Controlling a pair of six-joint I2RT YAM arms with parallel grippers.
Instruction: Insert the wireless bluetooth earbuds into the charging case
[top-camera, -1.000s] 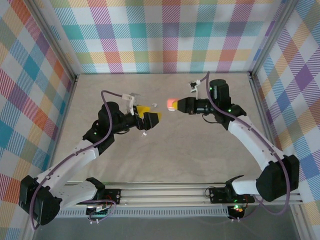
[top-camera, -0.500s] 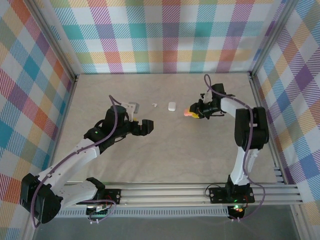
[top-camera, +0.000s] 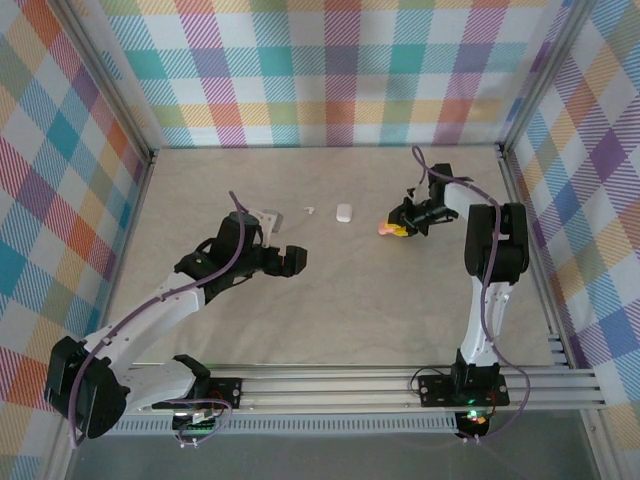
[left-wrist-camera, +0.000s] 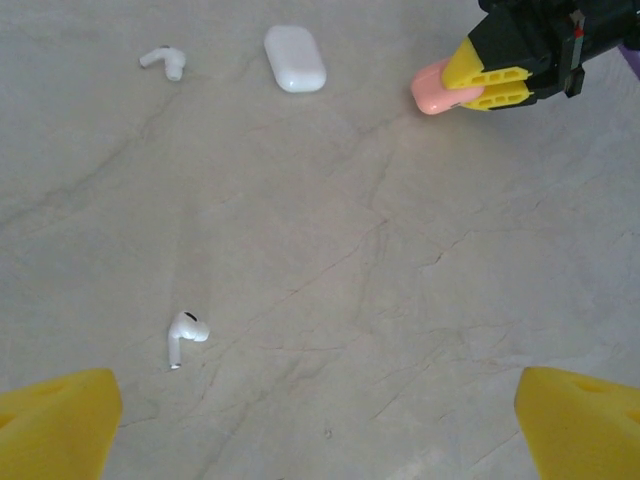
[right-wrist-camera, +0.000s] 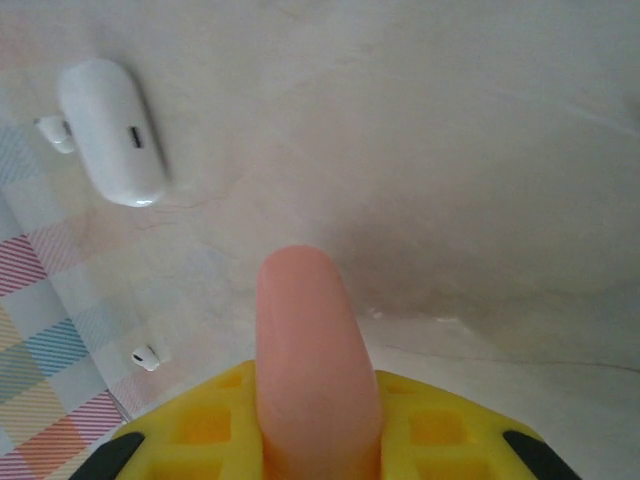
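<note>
Top external view: I see my two arms reaching over a pale stone-patterned table (top-camera: 400, 320) with bright plaid walls around it. My left gripper (top-camera: 292, 258) sits left of centre with its jaws spread wide apart and nothing between them. My right gripper (top-camera: 395, 229) is at the right, tilted low toward the table, its jaws clamped on a pink case (top-camera: 383, 229) that sticks out past the fingertips. A white case (top-camera: 344, 212) lies closed on the table between the two grippers, toward the far side, with a white earbud (top-camera: 310, 210) near it on its left. From the left wrist camera, a second white earbud (left-wrist-camera: 187, 330) lies on its side on the bare table just ahead of the left gripper's yellow fingers (left-wrist-camera: 55, 420), well apart from the white case. From the right wrist camera, the pink case (right-wrist-camera: 315, 350) is squeezed between yellow pads (right-wrist-camera: 200, 430), held just above the table and not touching the white case (right-wrist-camera: 110, 130).
</note>
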